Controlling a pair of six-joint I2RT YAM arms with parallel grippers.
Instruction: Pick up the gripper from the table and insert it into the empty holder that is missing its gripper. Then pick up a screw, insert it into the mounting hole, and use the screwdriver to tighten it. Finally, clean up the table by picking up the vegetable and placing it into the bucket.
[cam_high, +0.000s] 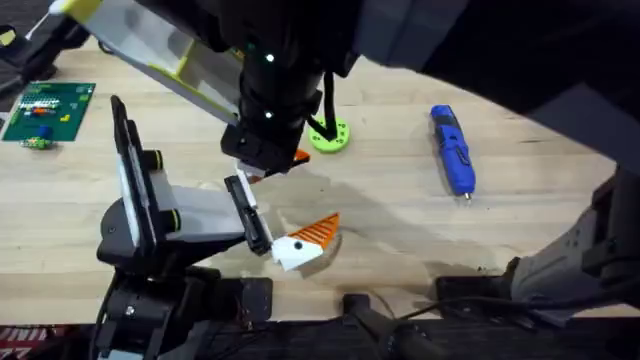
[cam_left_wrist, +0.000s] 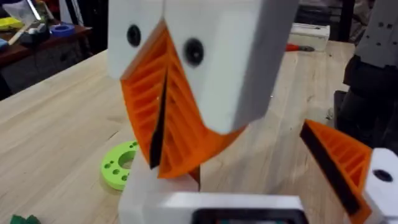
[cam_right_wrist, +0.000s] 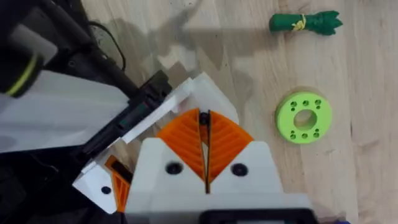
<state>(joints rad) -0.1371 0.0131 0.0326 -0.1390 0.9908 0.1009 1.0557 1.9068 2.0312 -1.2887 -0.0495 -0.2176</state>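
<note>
right gripper (cam_right_wrist: 204, 124): pads pressed together; pointing down, hanging over the holder and finger piece
left gripper (cam_left_wrist: 211, 205): white body at the edge of its wrist view, low over the table, looking at the right gripper's tips from the side; apart or together, can't tell
left gripper's own finger: white base, orange ribbed tip; at the front middle of the table, base touching the holder's end; fully seated or not, can't tell
holder (cam_high: 250, 215): slim black bar of the left gripper, slanting down to its own finger
left arm: grey and black with yellow rings, front left of table
screwdriver (cam_high: 452, 150): blue, lying flat on the right side, metal tip toward the front edge, well apart from the left arm
vegetable (cam_right_wrist: 305, 23): green bundle lying on the wood, near the ring, apart from it
ring (cam_high: 328, 135): flat lime-green, on the table just beside the right gripper in the overhead view
circuit board (cam_high: 48, 108): green, far left
table (cam_high: 400, 220): light wooden planks
</note>
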